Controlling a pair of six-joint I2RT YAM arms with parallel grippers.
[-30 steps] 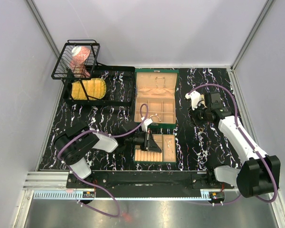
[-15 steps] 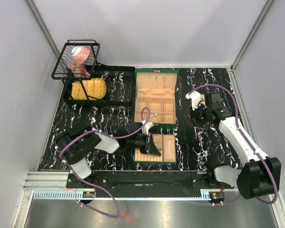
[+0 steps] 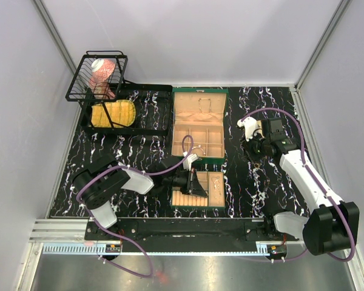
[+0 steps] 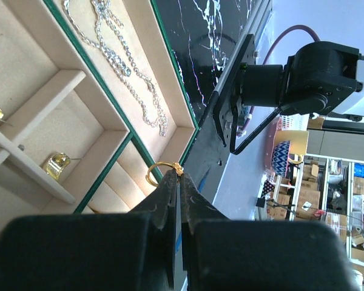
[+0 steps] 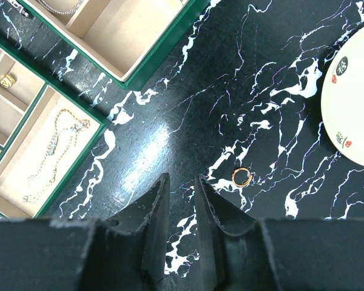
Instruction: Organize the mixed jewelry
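Note:
In the left wrist view my left gripper is shut on a small gold ring, pinched at the very fingertips. It hangs over the padded end of the green tray with beige compartments. A silver chain lies in the tray's long compartment and a gold piece in a small one. From above, this gripper is over the tray. My right gripper stands open above the black marbled table. A second gold ring lies on the table just right of its fingertips, apart from them.
The open green box stands behind the tray, with a thin bangle inside. A round pale plate lies right of the loose ring. A black dish rack and a wire basket are at the back left.
My left gripper has shifted slightly across the tray with the ring still pinched. The right arm has barely moved.

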